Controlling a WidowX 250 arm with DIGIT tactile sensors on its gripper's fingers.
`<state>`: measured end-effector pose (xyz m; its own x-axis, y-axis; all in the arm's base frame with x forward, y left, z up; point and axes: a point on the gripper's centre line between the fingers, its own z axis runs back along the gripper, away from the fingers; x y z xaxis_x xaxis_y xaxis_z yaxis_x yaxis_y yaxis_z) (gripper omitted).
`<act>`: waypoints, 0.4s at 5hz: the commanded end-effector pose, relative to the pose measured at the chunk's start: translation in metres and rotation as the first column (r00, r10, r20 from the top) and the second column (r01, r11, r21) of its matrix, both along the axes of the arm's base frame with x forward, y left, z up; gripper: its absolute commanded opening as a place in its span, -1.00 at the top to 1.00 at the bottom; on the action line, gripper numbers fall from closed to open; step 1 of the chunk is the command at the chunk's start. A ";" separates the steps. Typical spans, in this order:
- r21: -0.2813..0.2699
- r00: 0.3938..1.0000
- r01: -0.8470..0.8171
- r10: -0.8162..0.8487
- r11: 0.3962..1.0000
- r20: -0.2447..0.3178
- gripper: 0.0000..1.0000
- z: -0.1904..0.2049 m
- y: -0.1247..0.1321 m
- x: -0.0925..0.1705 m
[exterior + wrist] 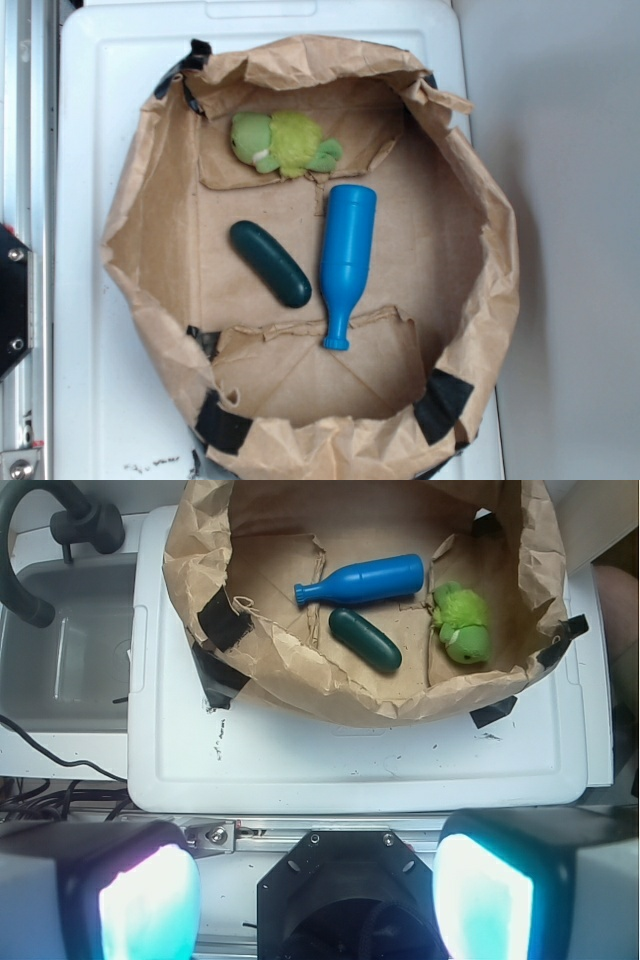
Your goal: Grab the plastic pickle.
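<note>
The plastic pickle (270,263), dark green, smooth and glossy, lies diagonally on the floor of a rolled-down brown paper bag (150,250), just left of a blue plastic bottle (346,262). It also shows in the wrist view (365,639), below the bottle (360,580). My gripper (315,900) is open and empty, its two glowing pads (150,900) wide apart at the bottom of the wrist view, well back from the bag and over the robot's black base. The gripper is out of the exterior view.
A light-green fuzzy plush toy (283,144) lies at the far end of the bag; it shows at the right in the wrist view (462,622). The bag sits on a white bin lid (350,760). A grey sink (60,650) with a black faucet (45,540) stands at the left.
</note>
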<state>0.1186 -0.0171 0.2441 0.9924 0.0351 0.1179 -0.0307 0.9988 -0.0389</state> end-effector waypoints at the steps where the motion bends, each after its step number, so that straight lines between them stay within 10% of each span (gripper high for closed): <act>1: 0.000 1.000 0.000 0.000 1.000 0.000 -1.00 0.000 0.000 0.000; 2: 0.063 0.986 0.165 -0.163 0.984 -0.039 -1.00 -0.005 -0.003 0.050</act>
<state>0.1690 -0.0167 0.2281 0.9927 -0.1139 0.0400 0.1131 0.9933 0.0227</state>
